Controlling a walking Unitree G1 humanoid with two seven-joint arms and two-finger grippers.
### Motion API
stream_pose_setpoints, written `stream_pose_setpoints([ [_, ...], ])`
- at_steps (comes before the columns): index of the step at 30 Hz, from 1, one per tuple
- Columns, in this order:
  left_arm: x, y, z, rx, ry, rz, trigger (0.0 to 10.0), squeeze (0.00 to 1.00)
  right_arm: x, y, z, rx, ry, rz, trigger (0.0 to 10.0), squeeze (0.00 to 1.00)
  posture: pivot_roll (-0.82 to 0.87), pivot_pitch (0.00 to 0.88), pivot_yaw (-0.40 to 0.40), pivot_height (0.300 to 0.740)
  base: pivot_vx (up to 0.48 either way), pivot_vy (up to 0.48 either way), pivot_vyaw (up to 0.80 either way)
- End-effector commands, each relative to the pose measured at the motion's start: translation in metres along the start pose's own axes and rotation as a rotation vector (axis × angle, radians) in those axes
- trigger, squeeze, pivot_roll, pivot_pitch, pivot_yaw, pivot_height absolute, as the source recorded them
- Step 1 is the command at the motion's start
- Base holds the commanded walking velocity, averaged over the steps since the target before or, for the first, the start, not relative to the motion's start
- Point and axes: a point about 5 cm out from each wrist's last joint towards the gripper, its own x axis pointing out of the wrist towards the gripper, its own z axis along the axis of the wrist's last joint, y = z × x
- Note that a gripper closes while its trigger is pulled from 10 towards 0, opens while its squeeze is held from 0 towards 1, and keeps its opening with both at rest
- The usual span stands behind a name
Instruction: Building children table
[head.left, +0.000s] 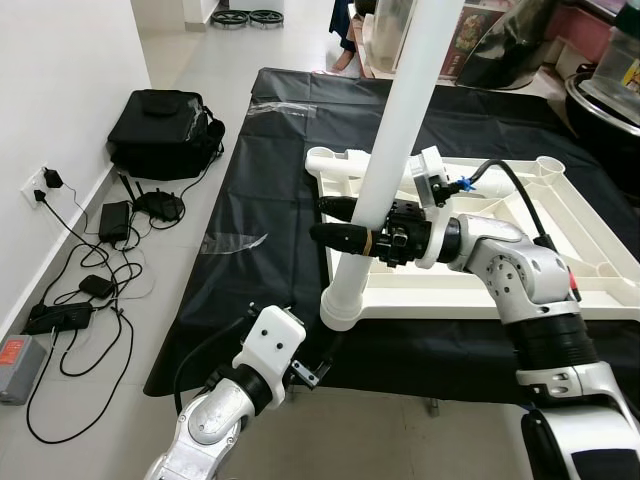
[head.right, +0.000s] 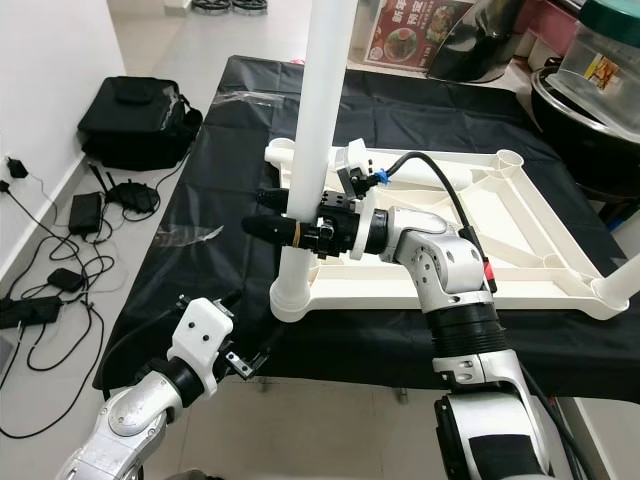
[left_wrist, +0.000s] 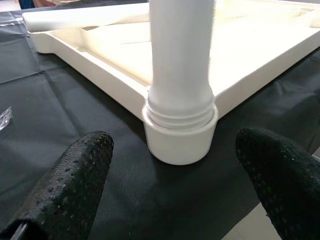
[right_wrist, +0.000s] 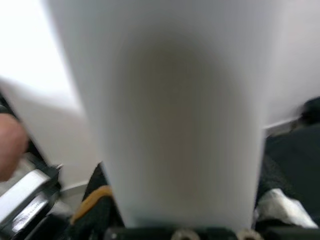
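R gripper clamps upright table leg

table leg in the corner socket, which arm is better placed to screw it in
Right. The right hand is clamped around the upright table leg just above the corner socket of the upturned tabletop. The left hand is open, low beside the socket, gripping nothing.

The leg's top runs past the frame; up close it blurs, hiding the right hand's fingertips.
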Motion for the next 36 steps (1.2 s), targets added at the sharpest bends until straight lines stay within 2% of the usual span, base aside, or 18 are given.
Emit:
stream_pose_setpoints([
  [1,-0.001,-0.002,-0.004,-0.006,0.022,-0.006,10.0,0.00,0.002,-0.007,0.003,-0.019,-0.008,-0.084,0.0,0.00,0.14,0.096,-0.097,0.740,0.000,0.000,0.00],
  [6,-0.001,-0.002,-0.004,-0.006,0.021,-0.006,10.0,0.00,0.000,-0.027,0.007,-0.069,-0.023,-0.341,0.0,0.00,0.14,0.097,-0.093,0.740,0.000,0.000,0.00],
  [8,-0.001,-0.002,-0.004,-0.006,0.021,-0.006,10.0,0.00,0.000,-0.027,0.007,-0.069,-0.023,-0.341,0.0,0.00,0.14,0.097,-0.093,0.740,0.000,0.000,0.00],
  [10,-0.001,-0.002,-0.004,-0.005,0.021,-0.007,10.0,0.00,-0.011,-0.050,0.001,-0.043,-0.010,-0.788,0.0,0.00,0.14,0.097,-0.090,0.740,0.000,0.000,0.00],
  [11,-0.001,-0.002,-0.004,-0.005,0.021,-0.007,10.0,0.00,-0.011,-0.050,0.001,-0.043,-0.010,-0.788,0.0,0.00,0.14,0.097,-0.090,0.740,0.000,0.000,0.00],
  [12,-0.001,-0.002,-0.004,-0.004,0.021,-0.007,10.0,0.00,-0.024,-0.060,-0.005,-0.024,0.012,-1.065,0.0,0.00,0.14,0.099,-0.092,0.740,0.000,0.000,0.00],
  [18,-0.001,-0.001,-0.004,-0.003,0.021,-0.007,10.0,0.00,-0.045,-0.064,-0.014,0.000,0.041,-1.394,0.0,0.00,0.14,0.098,-0.092,0.740,0.000,0.000,0.00],
  [19,-0.001,-0.002,-0.004,0.003,0.020,-0.008,10.0,0.00,-0.050,-0.047,-0.026,0.051,0.025,-1.623,0.0,0.00,0.14,0.095,-0.094,0.740,0.000,0.000,0.00],
  [22,-0.001,-0.003,-0.004,0.005,0.021,-0.007,10.0,0.00,-0.040,-0.037,-0.031,0.088,0.013,-1.649,0.0,0.00,0.15,0.088,-0.097,0.740,0.000,0.000,0.00],
  [23,-0.001,-0.003,-0.004,0.004,0.022,-0.007,10.0,0.00,-0.031,-0.036,-0.032,0.115,0.009,-1.597,2.1,0.00,0.15,0.087,-0.098,0.740,0.000,0.000,0.00],
  [24,-0.001,-0.004,-0.005,0.003,0.022,-0.007,10.0,0.00,-0.018,-0.036,-0.032,0.163,-0.015,-1.510,9.6,0.00,0.14,0.085,-0.097,0.740,0.000,0.000,0.00],
  [26,-0.001,-0.004,-0.005,0.002,0.023,-0.007,10.0,0.00,-0.009,-0.036,-0.032,0.194,-0.034,-1.453,10.0,0.00,0.14,0.085,-0.097,0.740,0.000,0.000,0.00],
  [27,-0.001,-0.004,-0.005,0.002,0.023,-0.009,10.0,0.00,0.010,-0.035,-0.029,0.220,-0.060,-1.286,10.0,0.00,0.14,0.081,-0.099,0.740,0.000,0.000,0.00],
  [30,-0.001,-0.004,-0.005,-0.001,0.024,-0.009,10.0,0.00,0.019,-0.035,-0.025,0.191,-0.066,-1.195,10.0,0.00,0.14,0.077,-0.100,0.740,0.000,0.000,0.00],
  [31,-0.001,-0.005,-0.005,-0.001,0.024,-0.011,10.0,0.00,0.026,-0.034,-0.020,0.161,-0.070,-1.122,10.0,0.26,0.14,0.074,-0.100,0.740,0.000,0.000,0.00],
  [32,0.000,-0.005,-0.005,-0.002,0.024,-0.012,10.0,0.00,0.029,-0.035,-0.016,0.138,-0.073,-1.085,10.0,1.00,0.14,0.074,-0.101,0.740,0.000,0.000,0.00],
  [33,0.000,-0.005,-0.005,-0.002,0.024,-0.012,10.0,0.00,0.029,-0.035,-0.016,0.138,-0.073,-1.085,10.0,1.00,0.14,0.074,-0.101,0.740,0.000,0.000,0.00],
  [36,0.000,-0.005,-0.006,-0.004,0.025,-0.011,10.0,0.00,0.031,-0.032,-0.004,0.142,-0.085,-0.783,10.0,1.00,0.14,0.062,-0.100,0.740,0.000,0.000,0.00],
])
